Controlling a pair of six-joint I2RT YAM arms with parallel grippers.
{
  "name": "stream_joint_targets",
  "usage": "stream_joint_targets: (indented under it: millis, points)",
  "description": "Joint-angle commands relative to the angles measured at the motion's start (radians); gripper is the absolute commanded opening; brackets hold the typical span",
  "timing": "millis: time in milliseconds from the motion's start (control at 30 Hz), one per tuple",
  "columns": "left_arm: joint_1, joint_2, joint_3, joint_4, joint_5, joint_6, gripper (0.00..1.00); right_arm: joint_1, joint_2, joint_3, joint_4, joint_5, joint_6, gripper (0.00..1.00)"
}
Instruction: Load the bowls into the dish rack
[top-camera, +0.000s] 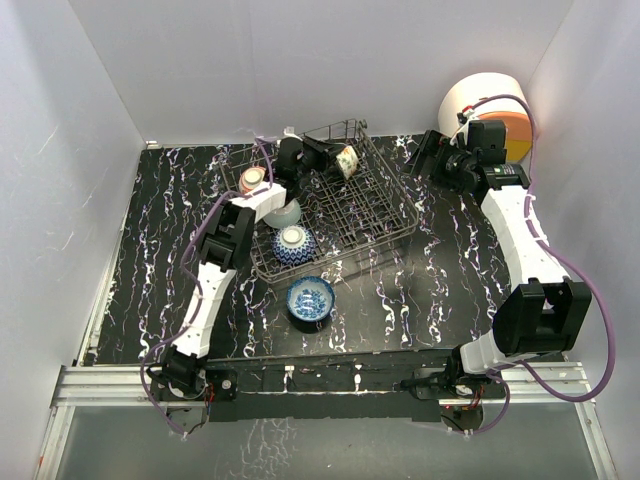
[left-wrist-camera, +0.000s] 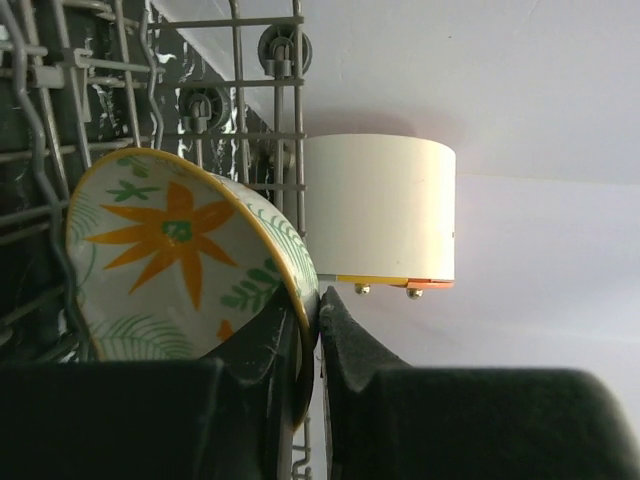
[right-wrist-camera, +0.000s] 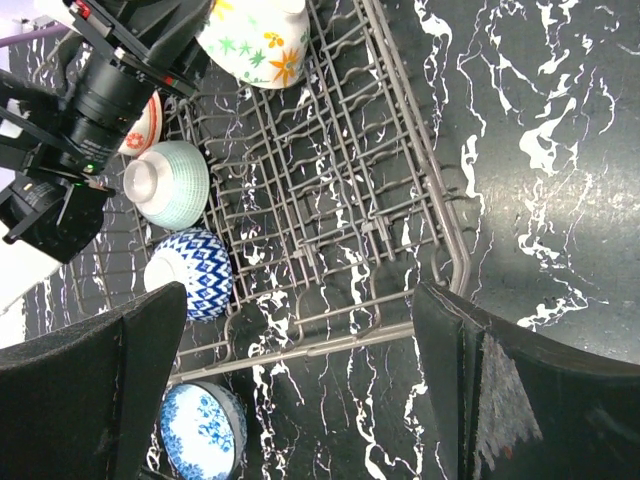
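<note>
My left gripper (top-camera: 328, 156) is shut on the rim of the yellow-orange floral bowl (top-camera: 346, 160), holding it tilted on edge over the far part of the dish rack (top-camera: 375, 215). In the left wrist view the pads pinch the bowl's rim (left-wrist-camera: 300, 300) among the rack's tines (left-wrist-camera: 240, 100). An orange-red bowl (top-camera: 252, 180), a grey-green bowl (top-camera: 286, 213) and a blue-white zigzag bowl (top-camera: 294, 244) sit upside down in the rack's left side. A blue-white bowl (top-camera: 311, 299) stands upright on the table in front of the rack. My right gripper (top-camera: 432, 156) is open and empty to the right of the rack.
The round white drawer unit (top-camera: 480, 110) stands at the back right, behind my right arm; it also shows in the left wrist view (left-wrist-camera: 380, 210). White walls close in the black marbled table (top-camera: 430, 290). In the right wrist view the rack's near corner (right-wrist-camera: 455, 265) lies between the fingers.
</note>
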Motion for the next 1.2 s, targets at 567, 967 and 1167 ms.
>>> stream_joint_targets:
  millis: [567,967,1167]
  points:
    - [0.119,-0.23,-0.24,-0.296,0.017,0.23,0.64,-0.007,-0.018,-0.034,0.041,-0.001,-0.011,0.99]
    - [0.119,-0.224,0.113,-0.991,-0.097,0.439,0.91,-0.007,-0.026,-0.06,0.05,-0.023,-0.007,0.99]
    - [0.119,-0.259,0.169,-1.118,-0.157,0.504,0.97,-0.007,-0.034,-0.067,0.049,-0.025,-0.005,0.99]
